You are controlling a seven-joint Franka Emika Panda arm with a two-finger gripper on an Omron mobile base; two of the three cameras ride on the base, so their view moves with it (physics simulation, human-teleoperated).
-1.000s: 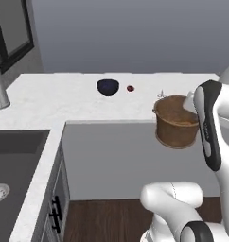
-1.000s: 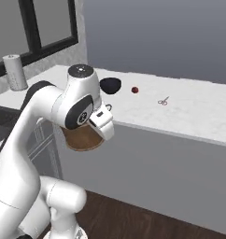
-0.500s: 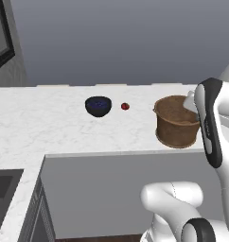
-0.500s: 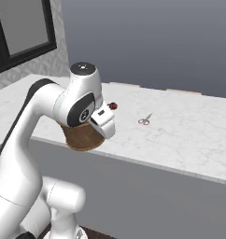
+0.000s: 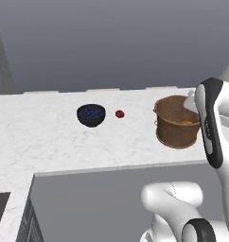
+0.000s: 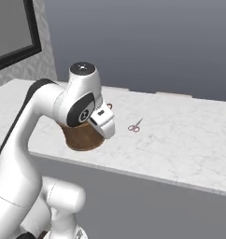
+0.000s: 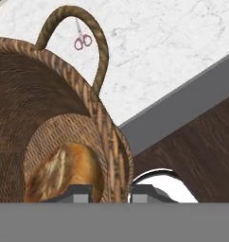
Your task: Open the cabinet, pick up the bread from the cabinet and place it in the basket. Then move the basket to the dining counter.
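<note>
1 basket (image 5: 177,124), 1 bread (image 7: 64,172), 1 dark bowl (image 5: 91,115), 1 small red item (image 5: 119,114), 1 pair of scissors (image 6: 135,126), 1 claw (image 7: 106,193).

Basket: brown woven, tapered sides; held up over the white marble bench (image 5: 50,142) near its front edge, at right in left base view, partly behind the white arm. In right base view the basket (image 6: 82,136) shows under the arm's wrist, above the bench (image 6: 180,140). Hand view looks down into the basket (image 7: 22,94); one looped handle arches up at its rim, scissors (image 7: 81,38) lie on the bench (image 7: 159,42) beyond it.

Contents: bread lies on basket's bottom, golden-brown w/ lighter streaks, 1 piece. A bit of orange-brown shows over the rim in left base view too. Bowl holds sth bluish, too small to tell what.

Claw: tips straddle the basket wall by the handle, one tip inside near the bread, other outside; clenched on the basket rim. Basket's base hangs clear of the bench.

Bowl sits left of basket, well apart; red item between them, just beside bowl. Scissors lie right of basket in right base view, apart from it. Grey plain wall behind bench, wood floor below front edge.
</note>
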